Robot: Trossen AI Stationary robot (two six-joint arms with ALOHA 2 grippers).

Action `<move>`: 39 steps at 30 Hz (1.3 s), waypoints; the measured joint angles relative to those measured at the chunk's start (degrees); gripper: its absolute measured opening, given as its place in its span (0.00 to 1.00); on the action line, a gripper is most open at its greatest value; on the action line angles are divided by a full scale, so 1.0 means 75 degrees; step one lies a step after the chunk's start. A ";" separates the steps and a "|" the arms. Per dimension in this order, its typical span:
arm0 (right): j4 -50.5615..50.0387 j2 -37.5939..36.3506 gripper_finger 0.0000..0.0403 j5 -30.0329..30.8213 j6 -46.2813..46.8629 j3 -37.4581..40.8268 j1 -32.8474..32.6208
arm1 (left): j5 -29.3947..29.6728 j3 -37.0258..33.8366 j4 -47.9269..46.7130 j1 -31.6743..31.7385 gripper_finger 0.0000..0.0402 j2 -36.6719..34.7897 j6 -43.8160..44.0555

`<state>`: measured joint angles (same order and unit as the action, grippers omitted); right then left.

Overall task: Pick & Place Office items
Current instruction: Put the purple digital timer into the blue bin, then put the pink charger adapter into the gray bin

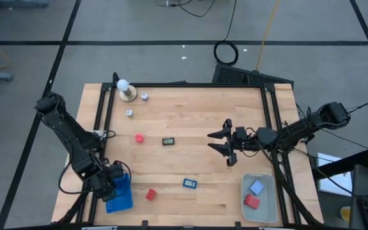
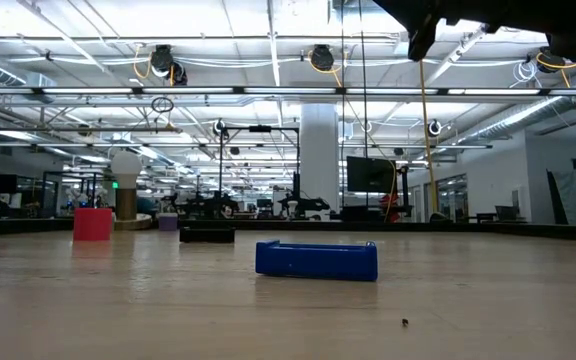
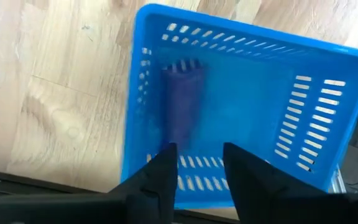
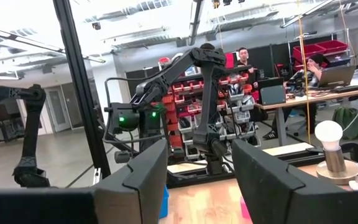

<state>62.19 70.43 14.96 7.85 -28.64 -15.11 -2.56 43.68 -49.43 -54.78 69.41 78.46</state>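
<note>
My left gripper (image 1: 115, 182) (image 3: 199, 168) hangs open and empty over the blue ribbed tray (image 1: 118, 193) at the near left; a purple piece (image 3: 182, 102) lies on the tray's floor. My right gripper (image 1: 225, 142) (image 4: 201, 180) is open and empty, raised above the table's right middle, pointing toward the left edge. On the table lie two red blocks (image 1: 138, 137) (image 1: 151, 194), a black rectangular piece (image 1: 168, 141), a blue piece (image 1: 190, 183) (image 2: 316, 258) and two whitish bits (image 1: 144, 96) (image 1: 129, 112).
A pale translucent bin (image 1: 270, 211) at the near right holds a pale-blue piece (image 1: 257, 186) and a red block (image 1: 252, 201). A white ball on a round tan base (image 1: 126, 89) stands at the far left corner. Black frame rails (image 1: 190, 85) edge the table. People sit at desks beyond the table (image 4: 244, 59).
</note>
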 joint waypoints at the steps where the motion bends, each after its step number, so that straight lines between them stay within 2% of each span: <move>1: -0.0042 0.0000 0.42 -0.0003 0.0000 0.0000 0.0000 | 0.0032 0.0000 -0.0003 0.0000 0.35 -0.0003 0.0006; 10: -0.0166 0.0003 0.42 -0.0001 -0.0154 0.0000 0.0000 | 0.0142 0.0000 -0.0006 0.0051 0.39 -0.0066 -0.0241; 19: -0.0163 0.0002 0.42 0.0000 -0.0600 0.0000 0.0000 | 0.0264 -0.0003 -0.0105 0.0915 0.39 -0.0578 -0.1124; 29: -0.0163 0.0003 0.42 0.0000 -0.0845 0.0000 0.0000 | 0.2037 -0.0003 -0.1220 0.2188 0.39 -0.0982 -0.1025; 39: -0.0174 0.0003 0.42 0.0000 -0.1429 0.0000 0.0000 | 0.4376 -0.0003 -0.1156 0.2989 0.39 -0.0979 -0.0797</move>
<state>60.88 70.45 14.96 -2.87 -28.64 -15.11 30.26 43.66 -58.10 -32.37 62.06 72.48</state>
